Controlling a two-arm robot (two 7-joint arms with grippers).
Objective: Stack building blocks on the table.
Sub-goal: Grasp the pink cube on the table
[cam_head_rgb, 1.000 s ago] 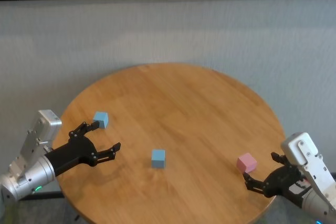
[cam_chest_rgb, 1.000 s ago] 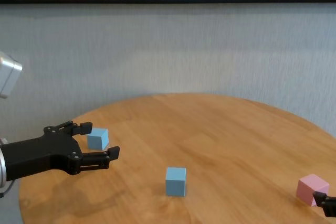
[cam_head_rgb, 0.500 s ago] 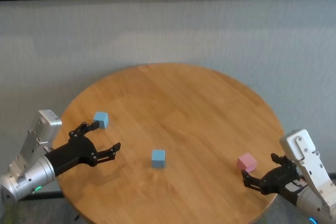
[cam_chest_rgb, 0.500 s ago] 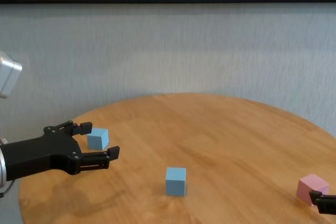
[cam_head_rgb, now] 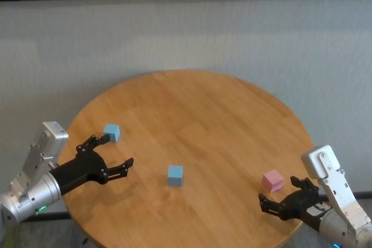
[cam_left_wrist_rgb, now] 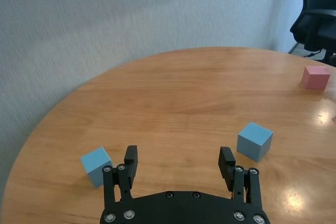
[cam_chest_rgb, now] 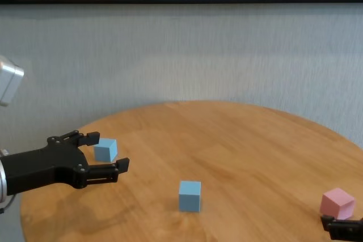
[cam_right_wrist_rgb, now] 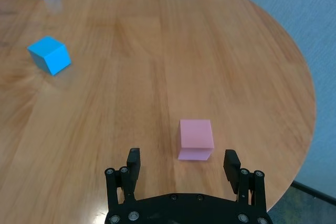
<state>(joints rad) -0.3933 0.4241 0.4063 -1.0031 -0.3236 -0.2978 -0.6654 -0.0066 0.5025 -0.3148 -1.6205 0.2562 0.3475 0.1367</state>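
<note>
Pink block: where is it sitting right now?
In the head view the pink block rests on the table near its front-right edge, just ahead of the open right gripper, well right of the middle blue block.

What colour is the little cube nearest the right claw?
Pink cube, clearest in the right wrist view.

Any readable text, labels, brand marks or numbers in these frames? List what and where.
None. The pink block, the two blue blocks, the table, the left gripper and the right gripper all show bare surfaces: no words, labels, numbers or signs.
</note>
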